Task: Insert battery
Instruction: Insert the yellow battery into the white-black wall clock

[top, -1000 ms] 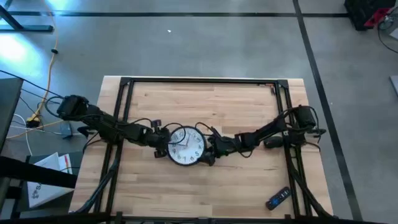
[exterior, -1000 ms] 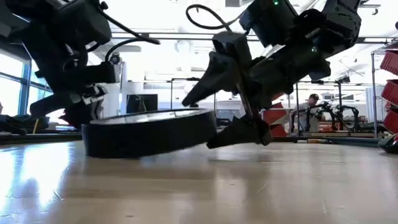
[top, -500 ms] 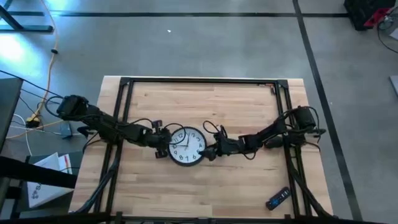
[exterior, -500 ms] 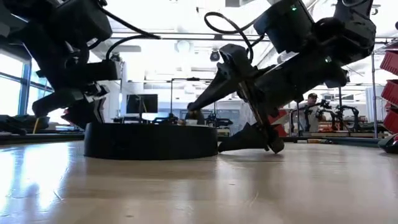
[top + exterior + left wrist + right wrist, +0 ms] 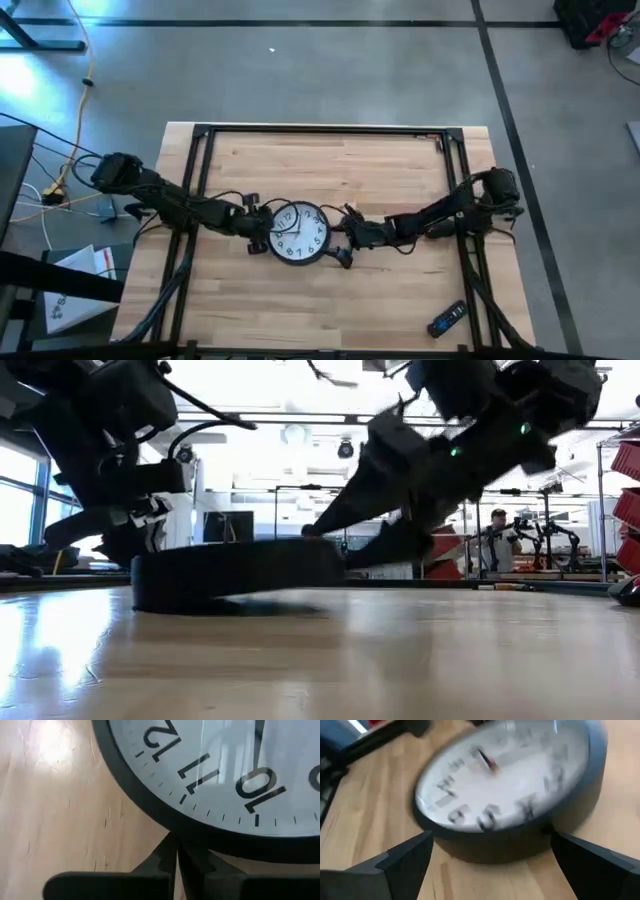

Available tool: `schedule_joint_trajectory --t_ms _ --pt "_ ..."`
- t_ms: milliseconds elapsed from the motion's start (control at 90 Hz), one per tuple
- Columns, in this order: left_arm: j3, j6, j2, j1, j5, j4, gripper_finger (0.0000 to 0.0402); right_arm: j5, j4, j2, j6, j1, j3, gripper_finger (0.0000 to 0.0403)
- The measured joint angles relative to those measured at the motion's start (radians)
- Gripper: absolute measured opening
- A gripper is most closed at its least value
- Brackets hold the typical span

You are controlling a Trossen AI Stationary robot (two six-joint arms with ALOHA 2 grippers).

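Observation:
A round wall clock point(image 5: 297, 233) with a black rim and white face lies face up in the middle of the wooden table point(image 5: 340, 165). In the low view the clock point(image 5: 235, 572) is tilted: its left edge is on the table and its right edge is raised. My left gripper point(image 5: 262, 228) is shut at the clock's left rim. My right gripper point(image 5: 342, 238) is open at the clock's right rim, with one finger point(image 5: 405, 860) on each side of it. No battery shows in any view. My left gripper has its shut fingertips point(image 5: 176, 855) against the outer side of the black rim point(image 5: 175, 836), near the 11 mark. It comes nearly level from the table's left. My right gripper stands at the raised right rim point(image 5: 500, 845). I cannot tell whether its fingers touch the rim.
A small black and blue device point(image 5: 447, 318) lies near the table's front right corner. A black frame runs along the table's far edge point(image 5: 320, 128) and both sides. Bare wood lies in front of and behind the clock. A person point(image 5: 497, 540) is in the room beyond.
The clock's right edge was raised a second ago and lay flat half a second ago. It is raised again now, while the left edge has stayed on the table. My right gripper has gone up from the table beside the right rim.

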Motion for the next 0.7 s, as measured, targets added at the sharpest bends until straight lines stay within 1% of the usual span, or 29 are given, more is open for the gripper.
schedule_joint_trajectory --t_ms 56,111,200,333,433,511,567,700 --pt "0.0 0.0 0.0 0.0 0.002 -0.001 0.0 0.047 -0.052 -0.028 -0.067 0.02 0.002 0.0375" --pt "0.0 -0.003 0.0 0.0 0.006 -0.001 0.0 0.088 -0.115 -0.035 -0.099 0.038 0.001 0.0375" --pt "0.0 -0.009 0.0 0.0 0.008 0.007 0.0 0.098 -0.165 -0.016 -0.091 0.047 0.0 0.0375" --pt "0.0 -0.007 0.007 0.0 0.009 0.058 0.0 0.064 -0.15 0.076 -0.039 0.046 -0.001 0.0375" --pt "0.0 0.008 0.024 0.0 0.018 0.105 0.0 0.029 -0.054 0.144 0.01 0.039 -0.001 0.0375" --pt "0.0 0.013 0.046 0.0 0.024 0.111 0.0 0.012 0.02 0.182 0.062 0.03 0.0 0.0375" --pt "-0.001 0.019 0.061 0.0 0.028 0.112 0.0 0.004 0.041 0.189 0.115 0.024 0.001 0.0375" --pt "0.001 0.018 0.093 0.0 0.018 0.119 0.0 -0.062 0.06 0.18 0.266 0.0 0.0 0.0375"
